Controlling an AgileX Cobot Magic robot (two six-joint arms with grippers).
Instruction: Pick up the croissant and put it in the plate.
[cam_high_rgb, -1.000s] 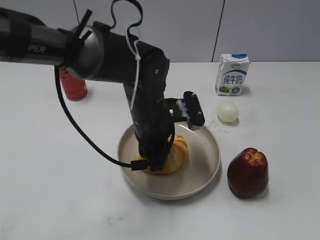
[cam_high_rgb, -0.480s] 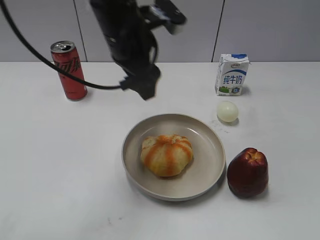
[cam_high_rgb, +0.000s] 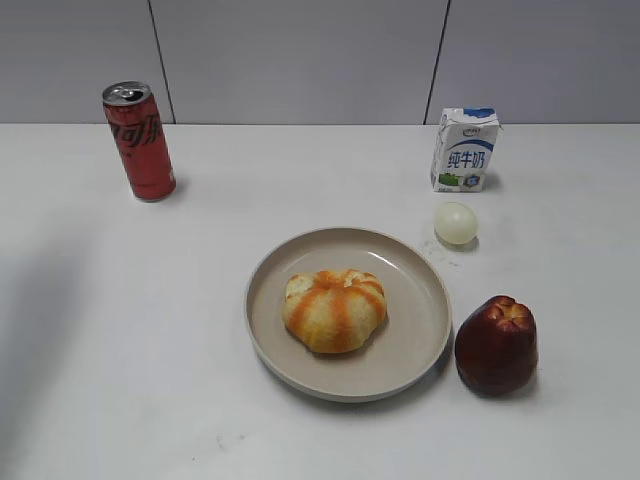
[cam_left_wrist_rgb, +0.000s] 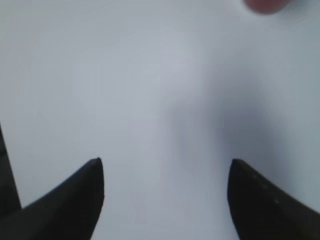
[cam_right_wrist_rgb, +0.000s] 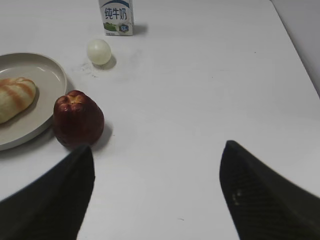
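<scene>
On the plate (cam_high_rgb: 420, 345), the croissant (cam_high_rgb: 334, 308) is lying near its middle, so the task is looking complete.
Away from the plate, the left end effector (cam_left_wrist_rgb: 165, 172) and right end effector (cam_right_wrist_rgb: 157, 160) are both hanging spread apart, grasping nothing.

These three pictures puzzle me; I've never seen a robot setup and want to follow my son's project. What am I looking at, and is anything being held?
It is a two-armed table robot. The wide picture comes from a camera facing the table. The other two come from cameras on the wrists, so the dark prongs are each arm's own gripper: the left gripper and the right gripper. Both are open and hold nothing. On the table the croissant lies in the plate, with an apple beside it, a pale ball, a milk carton and a red can.
</scene>
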